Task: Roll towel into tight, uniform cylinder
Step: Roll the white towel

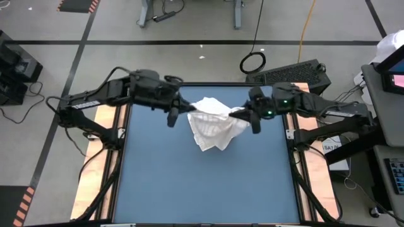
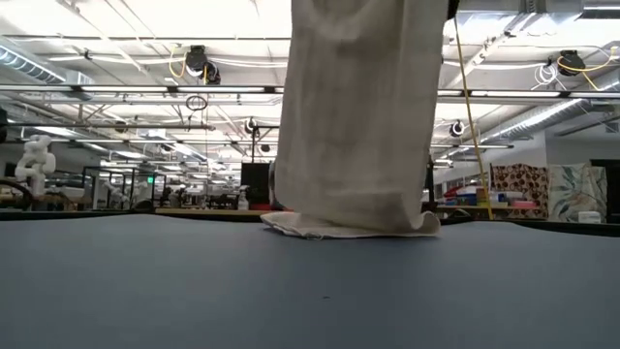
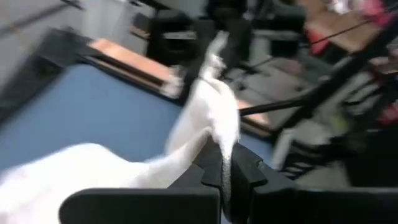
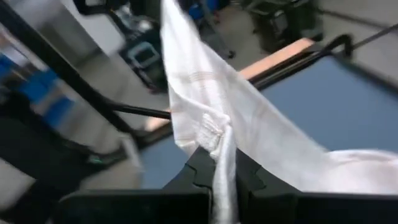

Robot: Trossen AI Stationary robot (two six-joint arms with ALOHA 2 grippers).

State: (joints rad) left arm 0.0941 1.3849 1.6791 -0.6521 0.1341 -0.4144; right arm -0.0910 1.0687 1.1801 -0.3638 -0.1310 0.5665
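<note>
The white towel (image 1: 214,123) hangs over the far middle of the blue table (image 1: 189,189), slung between my two grippers. My left gripper (image 1: 185,111) is shut on its left upper part, my right gripper (image 1: 242,115) on its right upper part. In the low view the towel (image 2: 358,116) drops as a broad column and its lower edge (image 2: 354,229) lies crumpled on the table. Both grippers are out of the low view. My left gripper pinches a bunched upper edge of the towel (image 3: 224,149) between its two fingers (image 3: 249,177), coming nearly level from the table's left. The cloth runs away from the fingers toward the other gripper and sags down to the table. My right gripper pinches a gathered, wrinkled bunch of the towel's upper edge (image 4: 216,132) between its two fingers (image 4: 244,171), coming nearly level from the table's right. From the pinch the cloth fans out upward and sideways; the lower part hangs toward the table.
Wooden strips (image 1: 106,120) and dark frame rails run along the table's left and right sides. A black case (image 1: 297,74) and a coiled cable (image 1: 252,62) lie on the floor beyond the far edge. The table's near half (image 2: 291,291) is bare blue surface.
</note>
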